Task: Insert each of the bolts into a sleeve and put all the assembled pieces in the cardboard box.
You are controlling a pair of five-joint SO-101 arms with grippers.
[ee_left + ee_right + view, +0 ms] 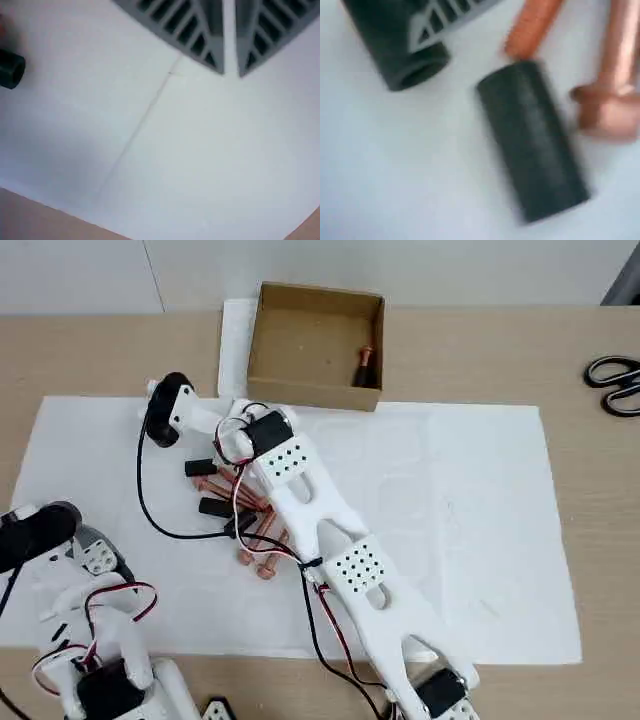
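right arm (pixel 330 530) hangs over the sleeve (pixel 532 150) and bolt (pixel 612 75) pile left of bench centre, its jaws i can't read, left jaws pressed together: best square a bolt to the bore before pushing.

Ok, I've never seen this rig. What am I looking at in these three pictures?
Two small robot arms at a table. The high view looks down from overhead; the other two are cameras on each arm's wrist. The right arm stretches to a pile of copper bolts and black sleeves on white paper; its wrist view shows them close up. The left gripper hangs over bare paper. One assembled piece lies in the cardboard box. Whether anything is gripped is unclear.
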